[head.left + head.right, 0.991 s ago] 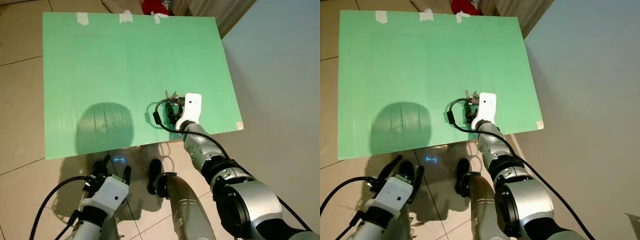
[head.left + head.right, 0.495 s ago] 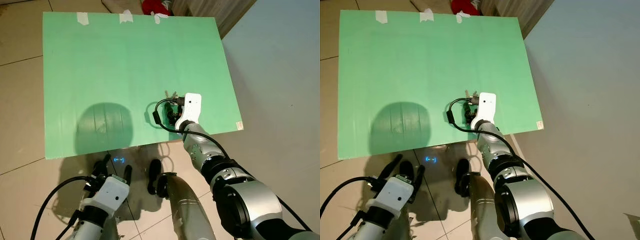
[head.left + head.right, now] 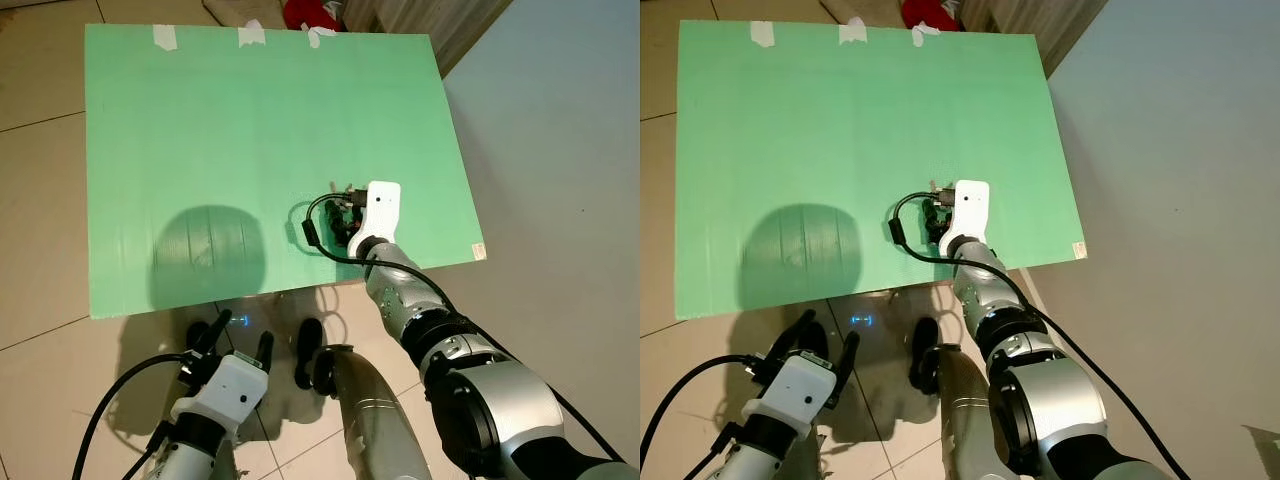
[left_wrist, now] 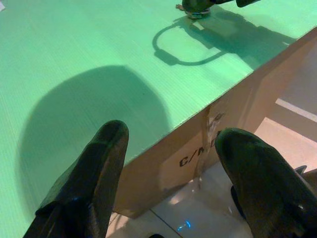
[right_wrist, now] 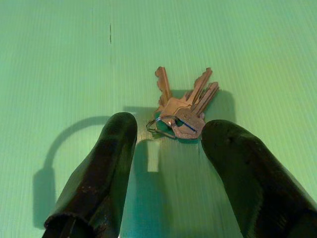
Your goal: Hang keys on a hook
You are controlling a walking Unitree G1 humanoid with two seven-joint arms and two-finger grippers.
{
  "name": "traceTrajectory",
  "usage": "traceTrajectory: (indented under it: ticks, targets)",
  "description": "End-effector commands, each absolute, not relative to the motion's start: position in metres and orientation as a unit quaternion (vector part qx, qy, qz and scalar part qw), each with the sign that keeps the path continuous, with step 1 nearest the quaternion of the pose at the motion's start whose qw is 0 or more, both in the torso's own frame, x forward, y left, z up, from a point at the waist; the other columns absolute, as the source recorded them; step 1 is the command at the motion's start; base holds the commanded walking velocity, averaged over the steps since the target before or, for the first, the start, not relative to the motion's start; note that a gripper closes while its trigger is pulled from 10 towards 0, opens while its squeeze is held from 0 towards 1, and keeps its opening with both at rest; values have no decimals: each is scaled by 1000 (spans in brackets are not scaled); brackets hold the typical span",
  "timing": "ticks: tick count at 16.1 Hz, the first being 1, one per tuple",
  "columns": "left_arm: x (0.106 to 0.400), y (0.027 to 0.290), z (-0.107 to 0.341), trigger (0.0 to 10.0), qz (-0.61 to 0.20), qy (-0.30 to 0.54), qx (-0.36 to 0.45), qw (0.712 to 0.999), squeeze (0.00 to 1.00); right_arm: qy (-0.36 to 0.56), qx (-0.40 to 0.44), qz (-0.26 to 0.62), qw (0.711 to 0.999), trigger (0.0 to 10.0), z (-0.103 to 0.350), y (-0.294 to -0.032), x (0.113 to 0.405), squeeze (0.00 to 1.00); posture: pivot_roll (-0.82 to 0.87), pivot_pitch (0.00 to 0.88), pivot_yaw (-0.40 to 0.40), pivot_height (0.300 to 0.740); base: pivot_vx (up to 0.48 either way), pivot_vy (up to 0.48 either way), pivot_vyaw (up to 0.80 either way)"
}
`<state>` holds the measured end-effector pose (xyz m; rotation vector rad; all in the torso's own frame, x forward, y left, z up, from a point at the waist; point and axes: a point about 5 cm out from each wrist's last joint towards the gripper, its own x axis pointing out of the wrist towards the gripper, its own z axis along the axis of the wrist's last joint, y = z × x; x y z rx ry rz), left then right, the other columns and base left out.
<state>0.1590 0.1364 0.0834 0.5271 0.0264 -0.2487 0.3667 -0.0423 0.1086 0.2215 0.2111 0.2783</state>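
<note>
Head views, right arm: the right gripper (image 3: pixel 345 215) reaches out over the green counter (image 3: pixel 200 120), and the keys (image 3: pixel 347 192) lie just ahead of its jaws.
Head views, left arm: the left gripper (image 3: pixel 228 337) hangs over the tiled floor (image 3: pixel 40 80), well short of the keys and higher than the counter's near edge.
Head views, surroundings: strips of tape (image 3: pixel 252 34) hold the counter's far edge, a red object (image 3: pixel 310 12) lies beyond it, and a small label (image 3: pixel 479 251) sits at the near corner, too small to read.
Left wrist view, jaws: the left jaws stand spread apart with nothing between them.
Left wrist view, writing: the brown cardboard side (image 4: pixel 218 134) under the green top carries printed letters that begin "C/", the rest unclear.
Right wrist view, jaws: the right jaws stand open on either side of the keys' ring (image 5: pixel 166 125), not yet closed on it.
Right wrist view, keys: the bunch rests flat on the green surface, blades fanned away from the jaws.
Progress: early, by the look of it; the keys are ungrasped, so pickup, carrying and hanging remain.
</note>
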Motion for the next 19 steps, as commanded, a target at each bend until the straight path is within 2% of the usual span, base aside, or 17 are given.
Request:
traceTrajectory:
  ticks: [1,6,7,9,14,15,16,17,19]
  targets:
    - [151,128,76,10000,-143,28,253,956,0,141,167,218,951,10000,105,39,333,0,262,510,-295,740,0,0,0]
    - [151,128,78,10000,-144,24,260,954,0,162,147,216,951,10000,92,36,327,0,292,505,-289,740,0,0,0]
    - [152,128,79,10000,-142,23,261,954,0,169,151,215,950,0,88,33,326,0,290,509,-291,740,0,0,0]
    - [152,128,79,10000,-141,22,262,954,0,195,175,201,944,0,83,32,325,0,290,509,-291,740,0,0,0]
    - [156,122,77,10000,-143,21,254,956,0,166,148,215,951,0,87,29,328,0,258,523,-299,740,0,0,0]
    - [161,121,76,10000,-142,21,249,958,0,150,134,221,954,8627,91,26,332,51,240,505,-297,740,0,0,0]
    - [168,120,75,10000,-141,19,246,959,0,127,127,230,956,10000,97,21,336,1000,228,483,-293,740,0,0,0]
    - [173,119,74,10000,-141,15,245,959,0,114,122,234,958,10000,98,15,339,1000,220,463,-292,740,0,0,0]
    - [196,116,76,10000,-146,0,237,960,0,73,79,222,969,10000,100,-14,348,1000,188,359,-271,740,0,0,0]
